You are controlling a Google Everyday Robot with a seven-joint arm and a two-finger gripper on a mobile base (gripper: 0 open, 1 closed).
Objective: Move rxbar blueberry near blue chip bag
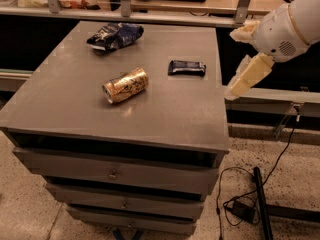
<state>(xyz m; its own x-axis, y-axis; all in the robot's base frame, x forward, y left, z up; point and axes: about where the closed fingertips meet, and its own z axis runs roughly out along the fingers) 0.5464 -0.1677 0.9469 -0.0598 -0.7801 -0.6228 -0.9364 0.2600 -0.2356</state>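
The rxbar blueberry [186, 67] lies flat on the desk [165, 114], right of the gold can [125, 85]. The blue chip bag [115, 34] is behind the can. The gripper [236, 64] hangs far right of the can, fingers spread and empty, probably to grasp the bar.

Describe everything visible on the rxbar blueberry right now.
The rxbar blueberry is a small flat rectangular bar in a dark navy wrapper with faint pale lettering. It lies flat on the grey cabinet top, toward its right rear, long side running left-right. Nothing else touches it: the gold can lies apart to its front left, and the claw hangs open beyond the top's right edge.
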